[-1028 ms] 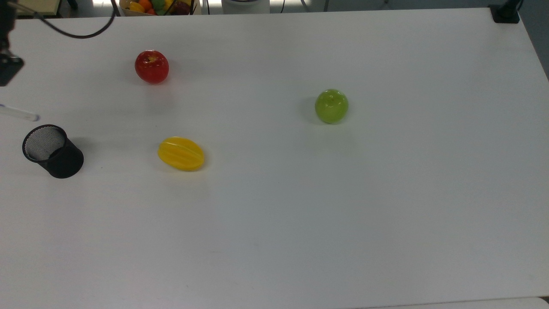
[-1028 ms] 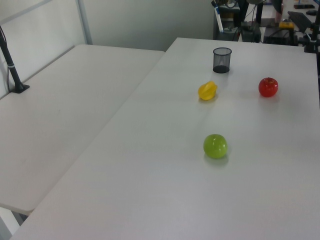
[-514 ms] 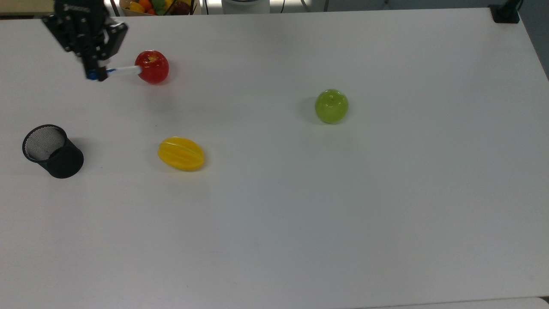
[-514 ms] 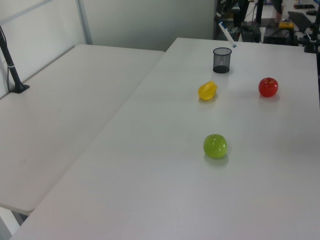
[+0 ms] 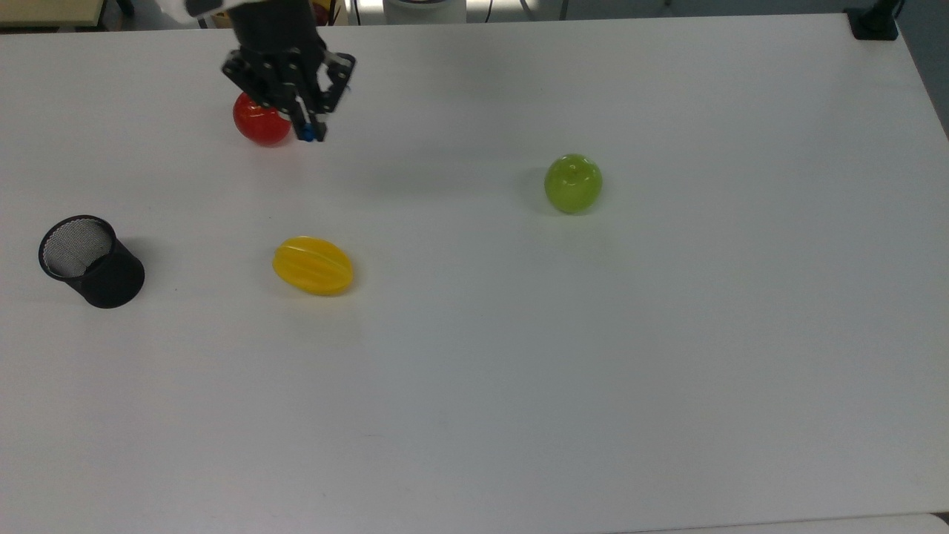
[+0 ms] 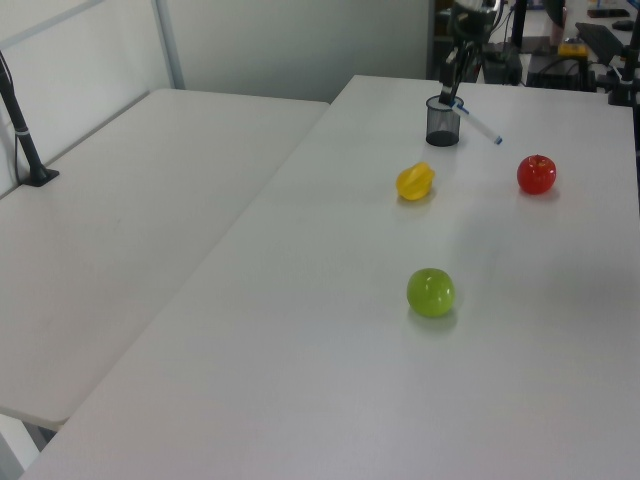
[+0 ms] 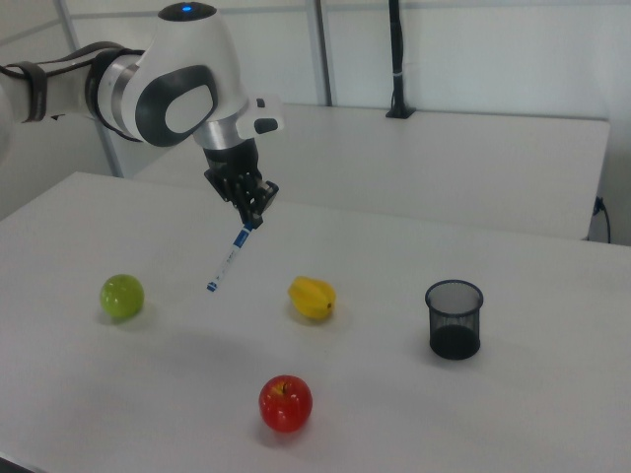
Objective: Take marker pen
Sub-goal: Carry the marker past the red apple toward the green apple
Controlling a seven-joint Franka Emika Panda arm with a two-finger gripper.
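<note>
The marker pen (image 7: pixel 229 261), white-barrelled with blue ends, hangs tilted in the air, well above the table. My gripper (image 7: pixel 252 215) is shut on its upper end. In the top view the gripper (image 5: pixel 306 127) hovers just right of the red apple (image 5: pixel 256 124), and a blue tip of the marker pen (image 5: pixel 304 136) pokes out below the fingers. In the left view the marker pen (image 6: pixel 478 124) slants down to the right from the gripper (image 6: pixel 453 95), in line with the black mesh cup (image 6: pixel 443 120).
On the white table (image 5: pixel 593 371) lie a yellow starfruit (image 5: pixel 313 265), a green apple (image 5: pixel 573 183) and the black mesh cup (image 5: pixel 90 261) near the top view's left edge. A second table (image 6: pixel 130 220) stands alongside. A fruit basket sits past the far edge.
My gripper has carried the marker pen toward the top view's right, from the left edge to beside the red apple. The fruits and the cup stayed put.
</note>
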